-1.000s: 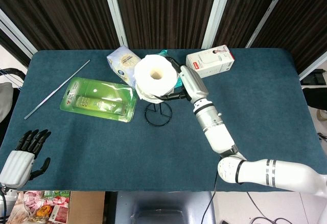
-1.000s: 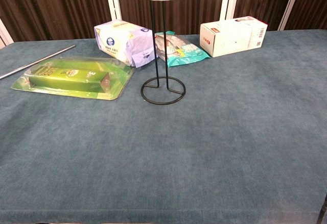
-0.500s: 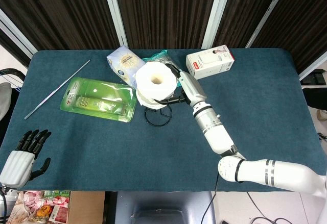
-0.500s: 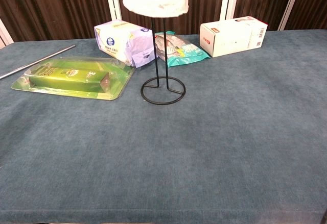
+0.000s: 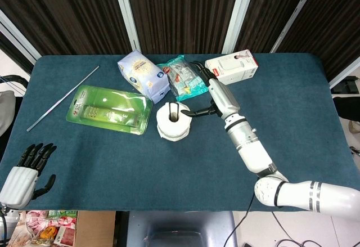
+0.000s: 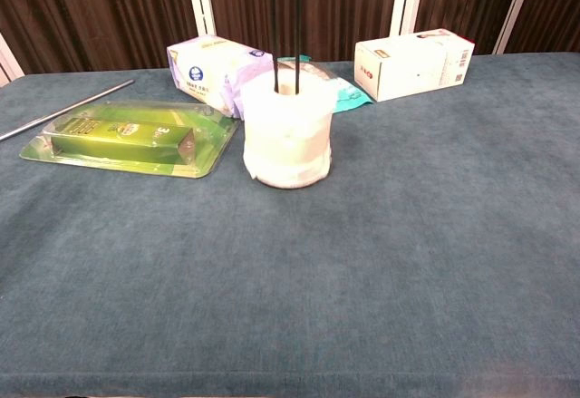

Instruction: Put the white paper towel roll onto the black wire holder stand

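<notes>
The white paper towel roll (image 5: 174, 121) (image 6: 288, 131) sits upright on the table, threaded over the black wire holder stand. The stand's tall loop (image 6: 285, 17) pokes up through the roll's core (image 5: 175, 113). My right hand (image 5: 216, 98) hovers just right of the roll, holding nothing. Its dark fingers (image 5: 197, 112) are spread and reach to the roll's right edge; contact cannot be told. The chest view does not show this hand. My left hand (image 5: 25, 171) hovers over the table's near left corner, fingers extended and empty.
Left of the roll lies a green blister pack (image 5: 109, 109) (image 6: 127, 135). A tissue pack (image 5: 140, 72) (image 6: 217, 72) and a teal snack bag (image 5: 183, 78) lie behind it. A white box (image 5: 232, 67) (image 6: 415, 63) sits back right, a metal rod (image 5: 62, 98) far left.
The roll has dropped down the stand's wire to the base. My right hand has let go of it and moved slightly right.
</notes>
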Tool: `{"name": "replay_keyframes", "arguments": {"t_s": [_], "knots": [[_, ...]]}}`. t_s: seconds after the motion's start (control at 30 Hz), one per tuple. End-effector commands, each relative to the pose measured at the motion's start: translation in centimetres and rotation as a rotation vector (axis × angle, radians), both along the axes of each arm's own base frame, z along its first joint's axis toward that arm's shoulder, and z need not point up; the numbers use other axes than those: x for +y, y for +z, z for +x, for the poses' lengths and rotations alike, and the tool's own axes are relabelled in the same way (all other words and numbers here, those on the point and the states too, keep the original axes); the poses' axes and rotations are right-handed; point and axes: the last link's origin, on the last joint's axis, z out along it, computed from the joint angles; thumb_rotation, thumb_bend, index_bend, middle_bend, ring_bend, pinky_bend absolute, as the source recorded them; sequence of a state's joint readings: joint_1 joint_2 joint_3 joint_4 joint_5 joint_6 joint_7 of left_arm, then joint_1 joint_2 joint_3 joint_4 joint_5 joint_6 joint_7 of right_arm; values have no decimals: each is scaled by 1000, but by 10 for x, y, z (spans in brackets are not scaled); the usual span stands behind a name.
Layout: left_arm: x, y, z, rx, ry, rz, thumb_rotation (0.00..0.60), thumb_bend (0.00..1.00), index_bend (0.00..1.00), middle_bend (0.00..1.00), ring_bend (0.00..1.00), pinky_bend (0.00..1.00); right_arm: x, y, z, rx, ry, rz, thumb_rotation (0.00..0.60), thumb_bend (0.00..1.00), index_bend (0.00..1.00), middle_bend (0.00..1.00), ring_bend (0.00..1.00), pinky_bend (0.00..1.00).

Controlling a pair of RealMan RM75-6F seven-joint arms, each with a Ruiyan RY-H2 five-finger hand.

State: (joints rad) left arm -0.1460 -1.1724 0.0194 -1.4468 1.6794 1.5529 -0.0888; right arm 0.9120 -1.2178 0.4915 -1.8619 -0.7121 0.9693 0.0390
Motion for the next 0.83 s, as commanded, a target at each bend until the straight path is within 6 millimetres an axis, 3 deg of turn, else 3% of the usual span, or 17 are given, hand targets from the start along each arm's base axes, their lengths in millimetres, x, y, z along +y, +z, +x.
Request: {"name": "replay_keyframes", "arguments": {"t_s": [0.03, 0.13, 0.2, 0.4, 0.5, 0.6, 0.67, 0.83], "knots": [[1, 1, 3, -3, -6, 3, 600, 462, 0, 63, 22, 72, 21, 13, -20, 50, 39, -37, 600, 166, 0, 0, 0, 0], [0, 3, 5, -5, -11, 10, 600, 462, 0, 63, 22, 72, 55, 20, -55, 153, 82, -115, 600, 168, 0, 0, 0, 0], [0, 4, 5, -6, -15, 15, 600, 463, 0, 63, 22, 72, 86, 21, -92, 263, 99, -170, 600, 173, 0, 0, 0, 0], [-3, 1, 4, -9, -28, 20, 600, 462, 0, 63, 22, 72, 177, 3, -201, 739, 80, -189, 600, 177, 0, 0, 0, 0], [-5, 1, 3, -5, -34, 18, 600, 462, 0, 63, 22, 72, 211, -8, -240, 828, -53, -208, 600, 177, 0, 0, 0, 0], [-7, 2, 4, -9, -44, 18, 600, 463, 0, 62, 22, 72, 230, -14, -252, 859, -98, -158, 600, 176, 0, 0, 0, 0], [-8, 2, 5, -23, -49, 9, 600, 463, 0, 62, 22, 72, 224, -6, -247, 833, -91, -248, 600, 169, 0, 0, 0, 0], [-6, 3, 4, -7, -48, 17, 600, 462, 0, 62, 22, 72, 226, -9, -248, 853, -93, -274, 600, 166, 0, 0, 0, 0]]}}
